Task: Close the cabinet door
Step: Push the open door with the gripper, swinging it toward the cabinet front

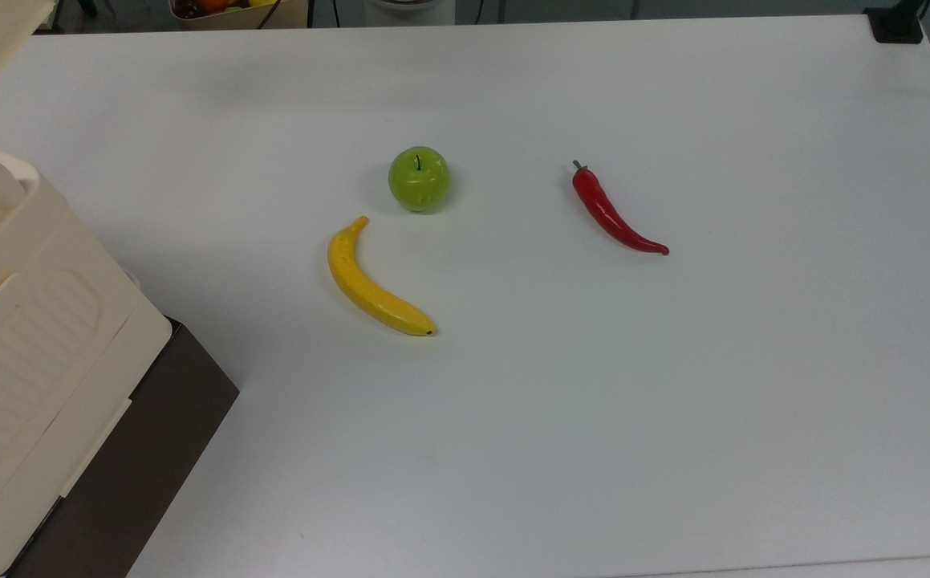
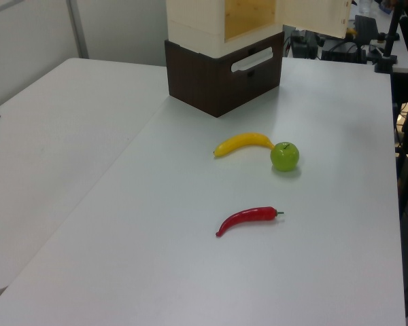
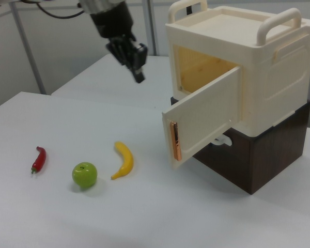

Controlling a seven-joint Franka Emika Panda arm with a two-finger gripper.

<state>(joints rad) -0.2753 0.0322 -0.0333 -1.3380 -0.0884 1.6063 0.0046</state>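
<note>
The cream cabinet (image 3: 258,77) stands on a dark brown base (image 3: 258,165) at the right view's right. The cabinet door (image 3: 204,119) hangs open, swung out toward the right view's left, with a copper strip along its free edge. The yellowish inside shows behind it. My gripper (image 3: 138,72) hovers in the air to the left of the cabinet in the right view, above and apart from the door's free edge, pointing down. In the left view the cabinet (image 2: 197,20) is at the top with the open door (image 2: 316,15) to its right. In the top view the cabinet (image 1: 23,345) is at the left edge.
On the white table (image 1: 673,401) lie a yellow banana (image 1: 372,281), a green apple (image 1: 419,178) and a red chili (image 1: 613,213), all apart from the cabinet. The base has a white drawer handle (image 2: 253,59). A second table (image 2: 47,149) adjoins on the left view's left.
</note>
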